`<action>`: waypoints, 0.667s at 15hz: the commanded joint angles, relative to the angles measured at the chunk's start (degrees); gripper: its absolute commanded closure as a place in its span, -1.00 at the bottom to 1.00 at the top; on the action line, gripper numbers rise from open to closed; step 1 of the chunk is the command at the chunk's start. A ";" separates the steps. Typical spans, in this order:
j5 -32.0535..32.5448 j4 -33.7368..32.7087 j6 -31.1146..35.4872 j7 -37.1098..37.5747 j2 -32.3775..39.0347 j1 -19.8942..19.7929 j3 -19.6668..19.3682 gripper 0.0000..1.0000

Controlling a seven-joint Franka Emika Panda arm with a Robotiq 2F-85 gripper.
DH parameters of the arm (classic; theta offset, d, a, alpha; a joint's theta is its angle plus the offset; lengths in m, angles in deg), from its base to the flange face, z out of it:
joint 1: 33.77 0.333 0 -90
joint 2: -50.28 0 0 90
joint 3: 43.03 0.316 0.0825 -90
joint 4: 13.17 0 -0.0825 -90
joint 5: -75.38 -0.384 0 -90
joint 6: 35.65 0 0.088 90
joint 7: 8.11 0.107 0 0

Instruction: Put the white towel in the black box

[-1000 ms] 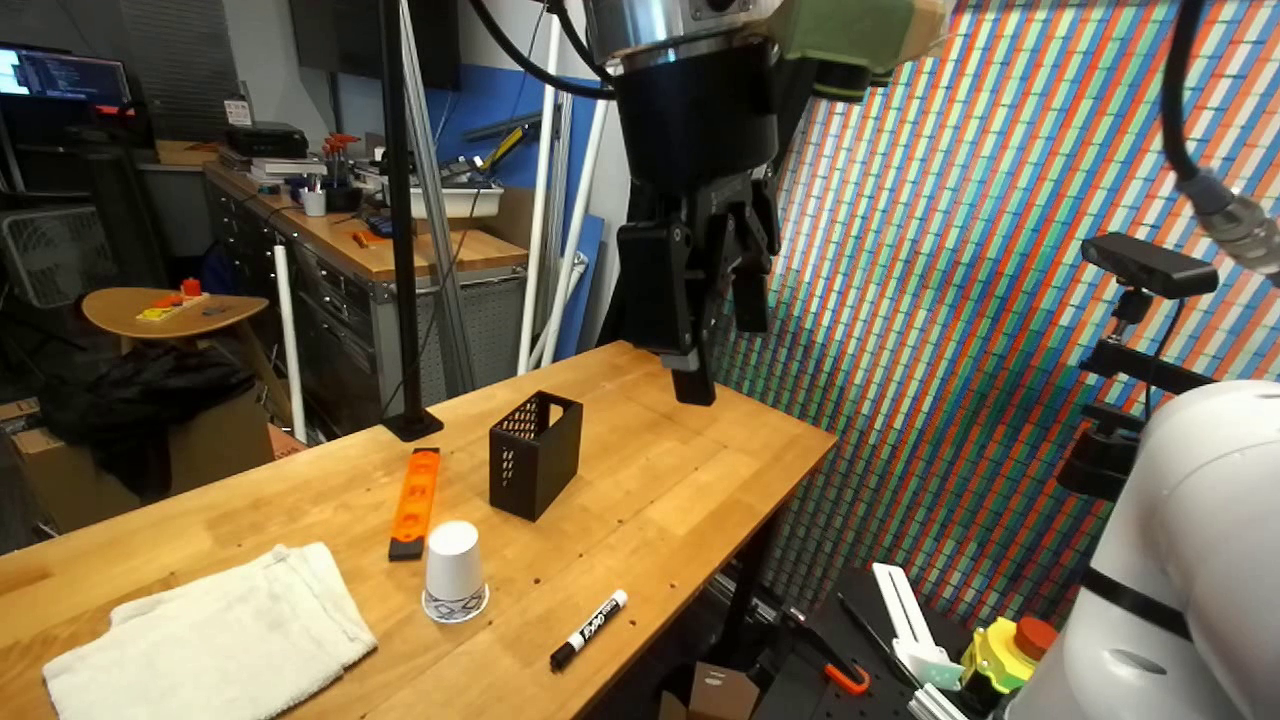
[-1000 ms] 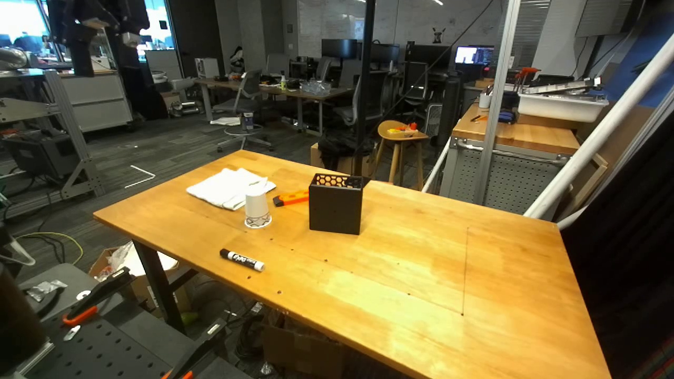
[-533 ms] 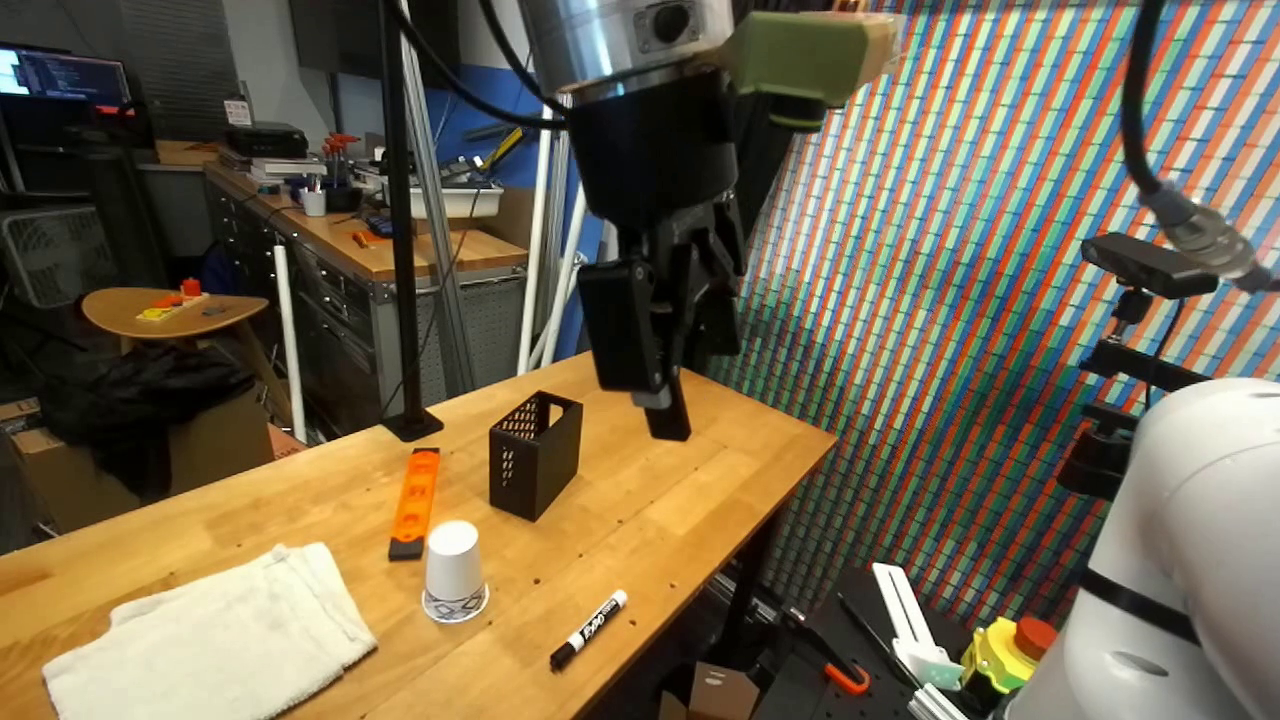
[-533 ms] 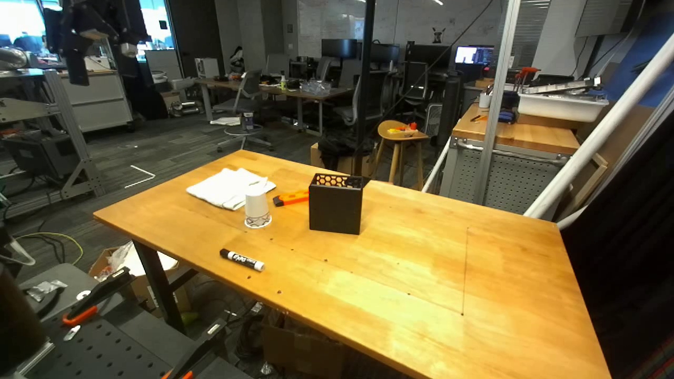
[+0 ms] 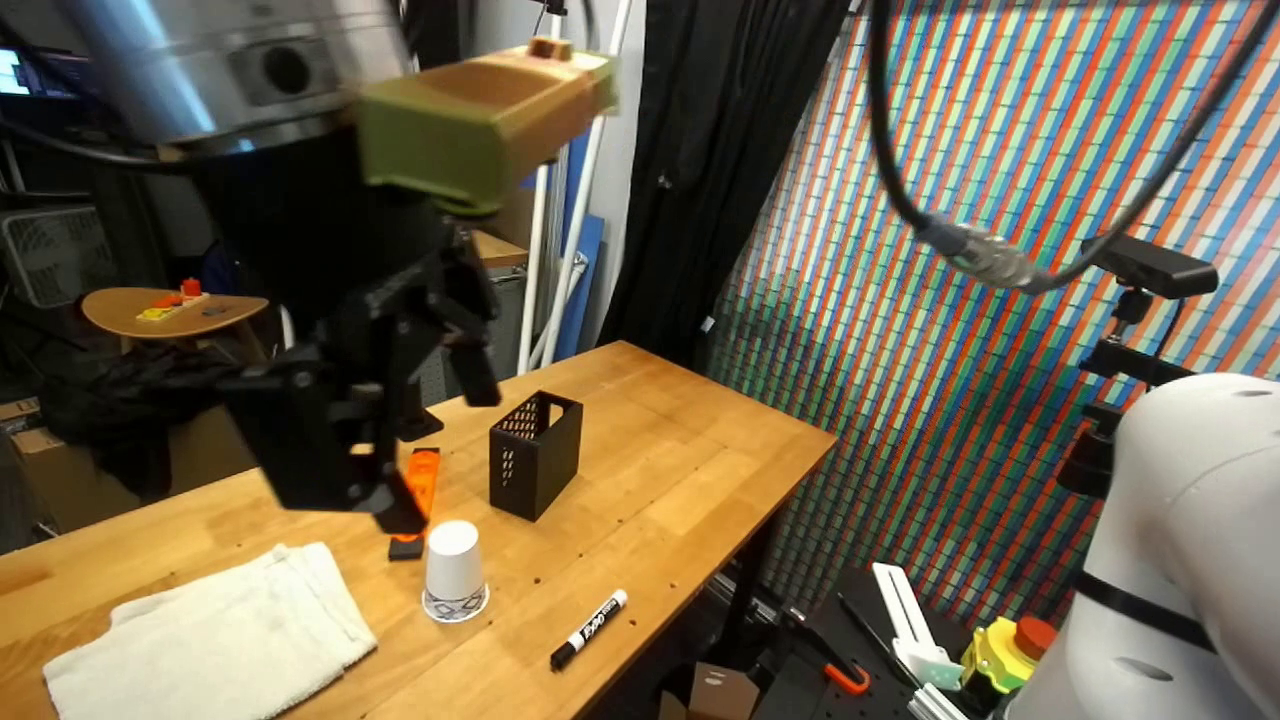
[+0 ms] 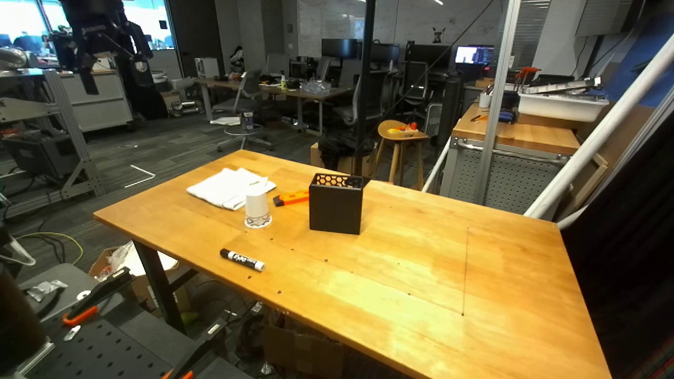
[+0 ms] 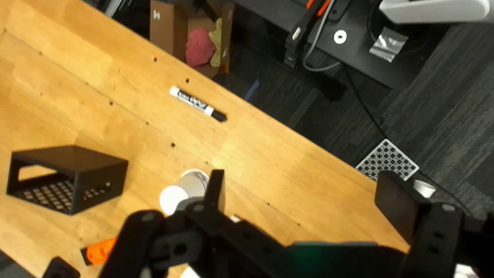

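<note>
My jaws stand wide apart in the wrist view with nothing between them, and in an exterior view they hang well clear of the desk point(image 6: 421, 252). The white towel point(image 5: 215, 645) lies folded flat near one end, the upside-down paper cup point(image 5: 453, 560) just beside it, on the side toward the black box point(image 5: 545, 462). The offset decides my next move: the wrist view frames the desk edge by the marker point(image 7: 197, 104), and only white scraps along its bottom may be the towel. I judge the towel lies below the jaws and deeper across the desk, away from that edge, so my descent wants that shift, wide of the cup. The towel's long axis I cannot settle; a folded edge should pinch best
</note>
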 commanded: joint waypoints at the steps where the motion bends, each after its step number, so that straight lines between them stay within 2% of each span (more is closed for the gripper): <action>1: 7.65 -12.31 4.18 -2.38 13.96 1.57 0.53 -1.00; 5: 15.90 -23.27 9.97 -6.45 25.51 2.81 -1.99 -1.00; 10: 16.35 -31.25 20.00 -13.03 36.13 3.05 -5.71 -1.00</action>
